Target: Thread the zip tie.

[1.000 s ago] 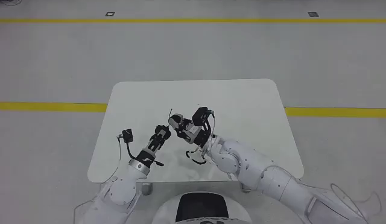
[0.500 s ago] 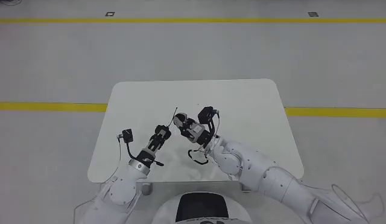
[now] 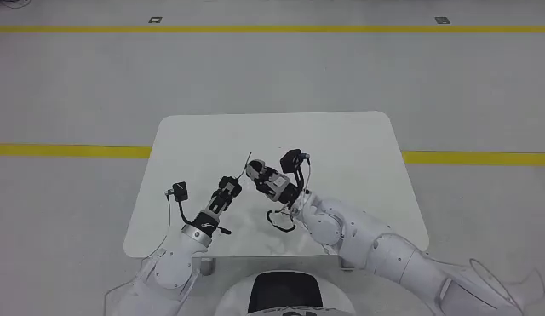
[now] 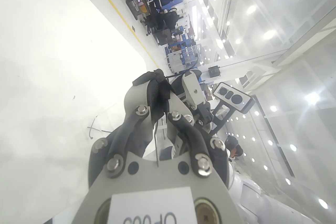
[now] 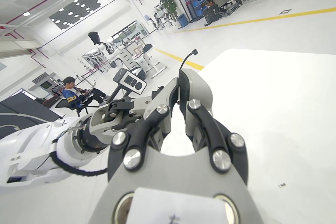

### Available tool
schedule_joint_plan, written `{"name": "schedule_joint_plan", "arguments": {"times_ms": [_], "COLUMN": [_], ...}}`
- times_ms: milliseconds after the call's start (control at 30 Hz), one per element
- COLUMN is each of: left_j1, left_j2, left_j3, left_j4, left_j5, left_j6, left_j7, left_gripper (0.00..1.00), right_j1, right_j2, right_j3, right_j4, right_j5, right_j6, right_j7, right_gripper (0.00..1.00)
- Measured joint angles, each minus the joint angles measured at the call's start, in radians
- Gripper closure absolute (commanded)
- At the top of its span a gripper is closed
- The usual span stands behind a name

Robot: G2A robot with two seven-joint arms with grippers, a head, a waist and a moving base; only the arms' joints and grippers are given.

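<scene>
1. Top view: the two arms meet over the middle of the white bench. The left claw sits just beside the right claw. A thin black zip tie sticks out beyond the right claw's tip, held clear of the bench.
2. Left wrist view: the left claw is pressed together on the zip tie. The tie shows as a thin black strand running back between its fingers toward the palm. The right claw is close by its tip, above the bench.
3. Right wrist view: the right claw is pinched tight on the zip tie. The tie curves out past its fingertips and ends in a small square head, over the bench.
</scene>
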Motion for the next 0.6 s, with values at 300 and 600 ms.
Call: {"name": "schedule_joint_plan", "arguments": {"times_ms": [300, 600], "left_j1": [0.000, 0.000], "left_j2": [0.000, 0.000], "left_j3": [0.000, 0.000], "left_j4": [0.000, 0.000], "left_j5": [0.000, 0.000], "left_j6": [0.000, 0.000], "left_j7": [0.000, 0.000], "left_gripper": [1.00, 1.00], "right_j1": [0.021, 0.040], "right_j2": [0.005, 0.012], "right_j3": [-0.035, -0.072], "right_j4": [0.000, 0.005], "right_j5": [-0.008, 0.025], "right_j6": [0.000, 0.000], "right_j7": [-0.023, -0.049], "right_gripper": [1.00, 1.00]}}
